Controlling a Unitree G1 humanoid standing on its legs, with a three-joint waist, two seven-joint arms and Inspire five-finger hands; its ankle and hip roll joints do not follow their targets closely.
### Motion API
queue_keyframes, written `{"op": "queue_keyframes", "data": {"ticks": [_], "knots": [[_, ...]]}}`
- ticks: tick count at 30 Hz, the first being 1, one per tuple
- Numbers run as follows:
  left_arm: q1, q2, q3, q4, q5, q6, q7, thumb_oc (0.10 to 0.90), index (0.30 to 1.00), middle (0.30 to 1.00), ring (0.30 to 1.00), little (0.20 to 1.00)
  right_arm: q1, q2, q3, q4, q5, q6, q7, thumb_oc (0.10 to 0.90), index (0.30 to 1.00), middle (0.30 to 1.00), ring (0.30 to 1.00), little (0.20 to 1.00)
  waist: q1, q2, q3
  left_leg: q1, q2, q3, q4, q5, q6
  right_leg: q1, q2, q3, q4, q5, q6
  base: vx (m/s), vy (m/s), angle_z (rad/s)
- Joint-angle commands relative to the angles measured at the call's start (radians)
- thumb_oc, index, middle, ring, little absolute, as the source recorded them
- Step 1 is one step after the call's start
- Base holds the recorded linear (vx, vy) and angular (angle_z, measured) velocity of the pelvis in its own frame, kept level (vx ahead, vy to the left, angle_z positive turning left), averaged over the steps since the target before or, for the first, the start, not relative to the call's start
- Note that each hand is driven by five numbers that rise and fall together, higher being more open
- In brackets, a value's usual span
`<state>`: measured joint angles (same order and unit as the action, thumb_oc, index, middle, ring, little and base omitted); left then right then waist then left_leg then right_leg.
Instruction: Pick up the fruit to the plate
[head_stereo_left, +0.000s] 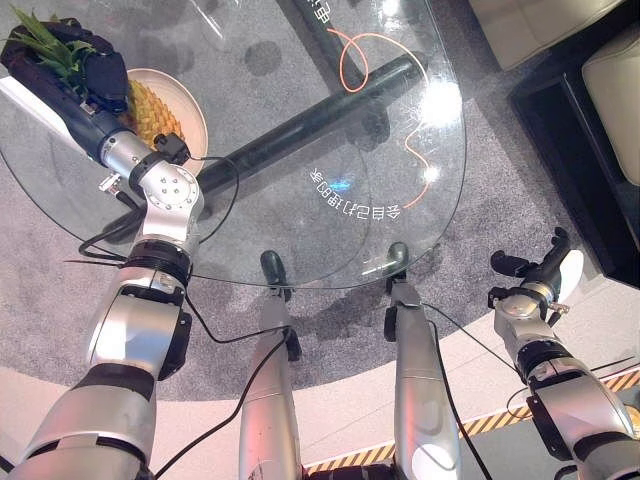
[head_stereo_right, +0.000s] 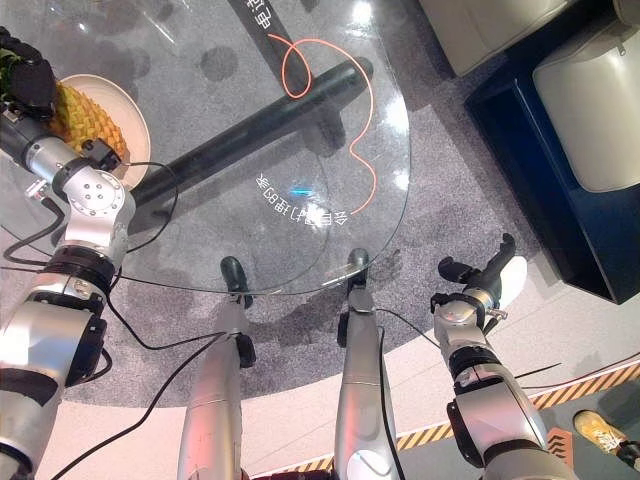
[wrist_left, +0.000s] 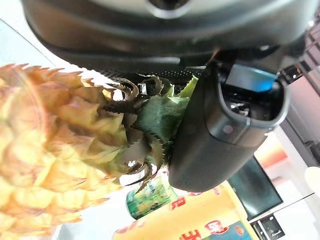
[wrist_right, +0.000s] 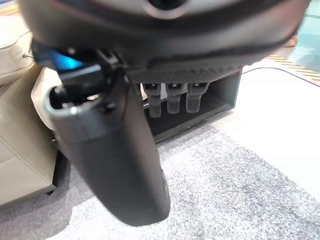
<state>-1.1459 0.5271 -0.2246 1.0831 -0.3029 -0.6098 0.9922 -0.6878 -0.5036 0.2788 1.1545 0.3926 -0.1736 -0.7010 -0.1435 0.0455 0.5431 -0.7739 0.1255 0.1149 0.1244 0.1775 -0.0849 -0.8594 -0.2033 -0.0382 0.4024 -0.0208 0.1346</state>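
Glass table (head_stereo_left: 300, 130): left hand (head_stereo_left: 85, 70) fingers grip pineapple (head_stereo_left: 150, 110); right hand (head_stereo_left: 540, 272) relaxed.

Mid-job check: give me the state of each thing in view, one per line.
pineapple: held over the plate, leafy crown in the left hand.
plate: flat on the glass table, beneath the pineapple.
left hand: curled round the pineapple's crown.
right hand: beside the table, fingers relaxed, holding nothing.
glass table: upright, an orange cord looping near its far side.
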Motion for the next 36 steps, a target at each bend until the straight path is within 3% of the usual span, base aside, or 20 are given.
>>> {"op": "queue_keyframes", "data": {"ticks": [1,18,34,35,36], "knots": [[-0.139,0.138,0.004,0.005,-0.007,-0.085,0.025,0.1,0.3,0.3,0.3,0.2,0.011,-0.013,-0.002,0.017,-0.022,-0.011,-0.034,0.8,0.9,0.9,0.9,0.9,0.022,-0.055,-0.023,-0.025,-0.023,-0.009,0.183,-0.166,-0.012,0.01,0.074,-0.028,-0.026,-0.002,-0.042,0.0,0.0,0.0],[-0.151,0.131,-0.007,-0.033,0.014,-0.12,0.061,0.1,0.3,0.3,0.3,0.2,0.006,-0.007,-0.003,-0.003,-0.038,-0.023,-0.057,0.8,0.9,0.9,0.9,0.9,0.023,-0.058,-0.023,-0.046,-0.025,-0.014,0.188,-0.173,-0.008,-0.011,0.075,-0.024,-0.029,0.003,-0.04,0.0,0.0,0.0],[-0.211,0.134,-0.048,-0.024,0.036,-0.106,0.07,0.1,0.3,0.3,0.3,0.2,0.001,-0.007,0.003,-0.001,-0.041,-0.038,-0.056,0.8,0.9,0.9,0.9,0.9,0.015,-0.064,-0.023,-0.052,-0.023,-0.012,0.189,-0.176,-0.009,-0.016,0.072,-0.022,-0.038,0.01,-0.035,0.0,0.0,0.0],[-0.21,0.133,-0.049,-0.021,0.033,-0.107,0.066,0.114,0.312,0.312,0.312,0.214,-0.001,-0.006,0.003,-0.001,-0.04,-0.039,-0.057,0.8,0.9,0.9,0.9,0.9,0.015,-0.064,-0.023,-0.052,-0.023,-0.012,0.187,-0.176,-0.009,-0.015,0.072,-0.023,-0.04,0.01,-0.035,0.0,0.0,0.0],[-0.21,0.133,-0.051,-0.017,0.033,-0.108,0.067,0.21,0.394,0.394,0.394,0.31,-0.002,-0.006,0.004,0.001,-0.04,-0.041,-0.057,0.8,0.9,0.9,0.9,0.9,0.016,-0.064,-0.023,-0.052,-0.023,-0.012,0.186,-0.176,-0.01,-0.015,0.072,-0.023,-0.042,0.01,-0.035,0.0,0.0,0.0]]}}
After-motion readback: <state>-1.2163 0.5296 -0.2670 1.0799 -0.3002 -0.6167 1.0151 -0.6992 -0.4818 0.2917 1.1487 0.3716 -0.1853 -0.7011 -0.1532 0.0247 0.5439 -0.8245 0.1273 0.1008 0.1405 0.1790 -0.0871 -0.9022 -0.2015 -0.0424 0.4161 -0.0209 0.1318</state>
